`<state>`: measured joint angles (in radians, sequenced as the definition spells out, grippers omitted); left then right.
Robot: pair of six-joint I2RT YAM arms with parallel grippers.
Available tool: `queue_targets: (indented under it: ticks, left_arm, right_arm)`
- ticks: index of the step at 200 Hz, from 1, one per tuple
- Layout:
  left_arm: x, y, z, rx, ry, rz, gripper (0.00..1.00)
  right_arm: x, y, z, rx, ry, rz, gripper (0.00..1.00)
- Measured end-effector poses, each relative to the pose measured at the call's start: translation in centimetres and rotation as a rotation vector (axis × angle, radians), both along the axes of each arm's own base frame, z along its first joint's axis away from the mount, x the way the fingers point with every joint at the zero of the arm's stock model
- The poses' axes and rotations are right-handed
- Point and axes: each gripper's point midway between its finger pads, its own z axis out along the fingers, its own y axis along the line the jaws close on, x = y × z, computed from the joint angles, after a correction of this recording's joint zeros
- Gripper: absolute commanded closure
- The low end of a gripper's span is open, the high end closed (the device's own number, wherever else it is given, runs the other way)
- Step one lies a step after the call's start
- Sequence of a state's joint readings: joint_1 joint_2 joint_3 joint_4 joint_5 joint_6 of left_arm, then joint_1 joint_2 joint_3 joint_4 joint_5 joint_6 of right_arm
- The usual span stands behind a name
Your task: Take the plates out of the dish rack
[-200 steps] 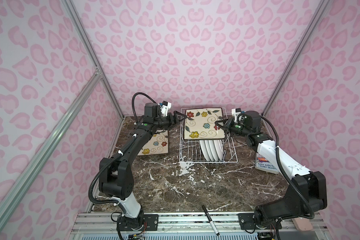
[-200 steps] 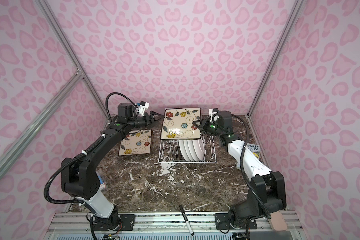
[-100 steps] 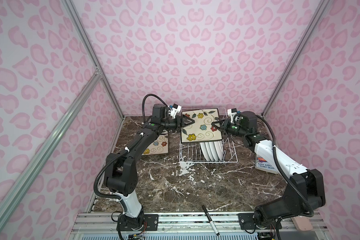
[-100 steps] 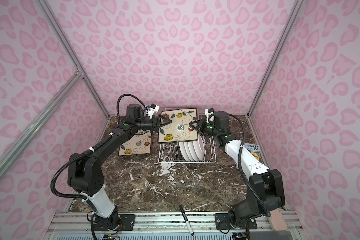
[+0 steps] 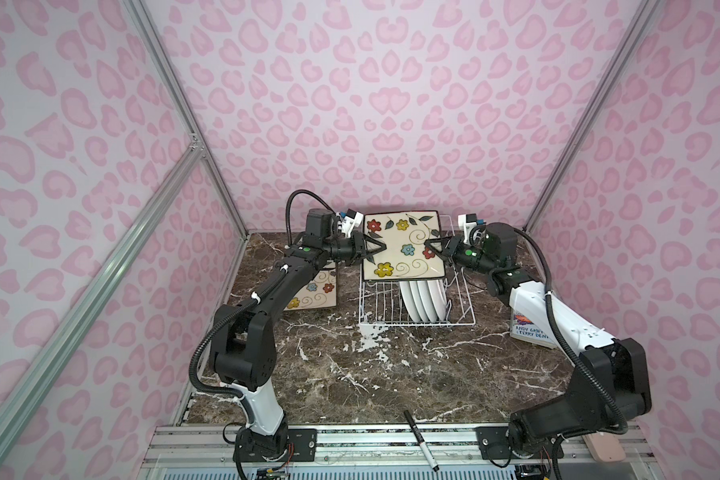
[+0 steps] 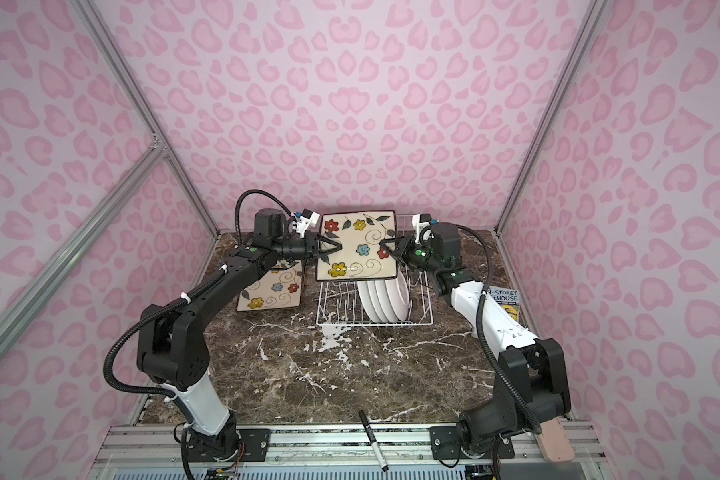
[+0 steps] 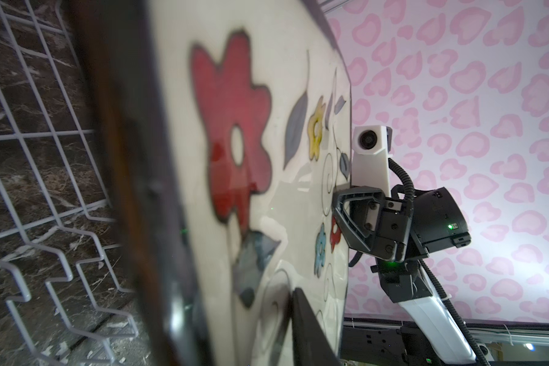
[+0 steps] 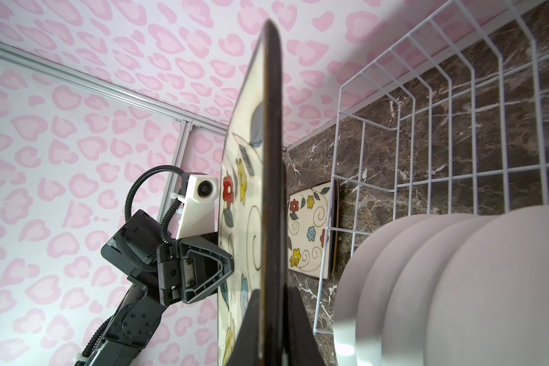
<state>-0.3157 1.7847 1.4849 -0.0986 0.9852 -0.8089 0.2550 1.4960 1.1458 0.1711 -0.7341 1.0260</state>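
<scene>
Pink spotted walls close in a brown marble table. At its far middle stands the rack, with round plates upright in its right half. Over the rack's far left part a square plate stands upright, its flowered face toward the near side. The left gripper is closing on its left edge and the right gripper is clamped on its right edge. A second square plate lies flat just left of the rack. A book lies at the right, partly under the right arm. A marker rests on the near rail.
</scene>
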Motion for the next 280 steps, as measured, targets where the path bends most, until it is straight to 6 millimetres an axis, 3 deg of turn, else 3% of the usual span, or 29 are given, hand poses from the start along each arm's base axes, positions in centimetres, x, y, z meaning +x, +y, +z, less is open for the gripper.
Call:
queue_targets:
  ticks: [24,48,80,138,161,190,225,280]
  left_arm:
    - [-0.2,0.1,0.4,-0.032,0.054,-0.008,0.96]
    - [-0.3,0.0,0.7,-0.046,0.065,-0.014,0.97]
    - [-0.2,0.0,0.5,-0.039,0.064,-0.009,0.96]
    - [-0.1,0.1,1.0,-0.028,0.004,-0.020,0.96]
    - [-0.1,0.5,0.8,-0.015,-0.001,-0.015,0.96]
    - [0.0,1.2,0.7,0.017,-0.016,0.003,0.96]
    - [0.2,3.0,0.7,0.089,-0.035,0.055,0.96]
    - [0.6,6.6,2.5,0.207,-0.105,0.120,0.96]
  right_arm:
    - [-0.1,-0.1,-0.4,0.007,0.017,-0.001,1.00]
    - [-0.1,-0.1,-0.2,0.010,0.014,-0.004,0.97]
    - [-0.2,-0.3,-0.6,0.004,0.019,-0.013,0.85]
    - [-0.3,-0.5,-0.8,-0.045,0.000,-0.027,0.59]
    - [-0.4,-0.9,-0.4,-0.060,-0.008,-0.043,0.43]
    - [-0.5,-1.3,0.0,-0.107,-0.029,-0.058,0.31]
    - [-1.3,-1.7,1.5,-0.217,-0.105,-0.081,0.02]
    - [-2.9,-1.2,2.1,-0.433,-0.226,-0.078,0.01]
